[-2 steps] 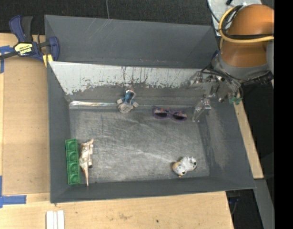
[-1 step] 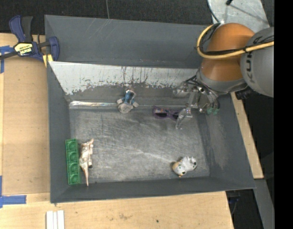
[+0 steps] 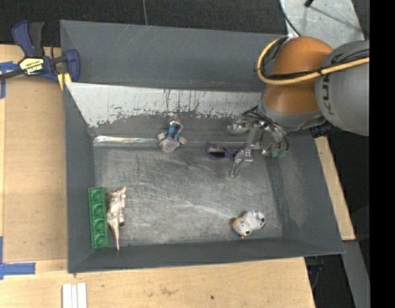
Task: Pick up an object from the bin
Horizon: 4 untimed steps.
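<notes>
- In the camera view, the arm (image 3: 342, 92) is reaching into the grey metal bin (image 3: 184, 252) from the right. Its rounded orange cover (image 3: 297, 76) is hanging over the bin's back right corner.
- The end effector (image 3: 243, 147) is sitting low in the back right part of the bin, near the foot of the back wall, and is pointing toward the left.
- Whether the end effector is released or clenched cannot be told from this angle.
- A small dark purple thing (image 3: 217, 151) is lying on the bin floor just to the left of the end effector. Whether the two are touching cannot be told.
- A small blue and white thing (image 3: 171, 136) is resting at the foot of the back wall. It is further left than the purple thing and apart from it.
- A green studded brick (image 3: 97, 217) is lying along the left wall near the front left corner, its long side running front to back.
- A pale toy figure (image 3: 115, 213) is lying right alongside the brick on its right, stretched the same way.
- A small white and brown toy (image 3: 248, 223) is lying by the front wall toward the front right corner, well apart from the end effector.
</notes>
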Motion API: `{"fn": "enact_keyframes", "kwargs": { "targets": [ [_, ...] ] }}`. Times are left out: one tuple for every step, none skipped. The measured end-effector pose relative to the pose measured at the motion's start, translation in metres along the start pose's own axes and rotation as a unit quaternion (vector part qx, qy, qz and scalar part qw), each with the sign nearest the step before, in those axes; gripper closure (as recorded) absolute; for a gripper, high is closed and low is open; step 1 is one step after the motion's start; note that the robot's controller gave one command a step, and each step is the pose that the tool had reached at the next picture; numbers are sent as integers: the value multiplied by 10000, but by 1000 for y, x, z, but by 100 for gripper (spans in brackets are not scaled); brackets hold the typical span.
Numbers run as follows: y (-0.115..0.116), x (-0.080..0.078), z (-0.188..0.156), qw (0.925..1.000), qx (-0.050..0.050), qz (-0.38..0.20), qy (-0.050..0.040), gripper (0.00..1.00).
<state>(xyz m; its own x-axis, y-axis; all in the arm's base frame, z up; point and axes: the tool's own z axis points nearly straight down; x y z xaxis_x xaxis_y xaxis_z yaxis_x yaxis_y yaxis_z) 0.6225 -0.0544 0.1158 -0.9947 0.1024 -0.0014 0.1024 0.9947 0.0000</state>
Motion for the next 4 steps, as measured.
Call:
{"fn": "enact_keyframes", "kwargs": {
  "targets": [
    [3, -6, -9, 10000, -3, 86, -24, 0],
    [-10, -6, 43, 9995, -8, 308, 54, 0],
    [-8, -8, 33, 9995, -2, 322, -27, 100],
    [-8, -8, 33, 9995, -1, 317, -27, 100]
  ]
}}
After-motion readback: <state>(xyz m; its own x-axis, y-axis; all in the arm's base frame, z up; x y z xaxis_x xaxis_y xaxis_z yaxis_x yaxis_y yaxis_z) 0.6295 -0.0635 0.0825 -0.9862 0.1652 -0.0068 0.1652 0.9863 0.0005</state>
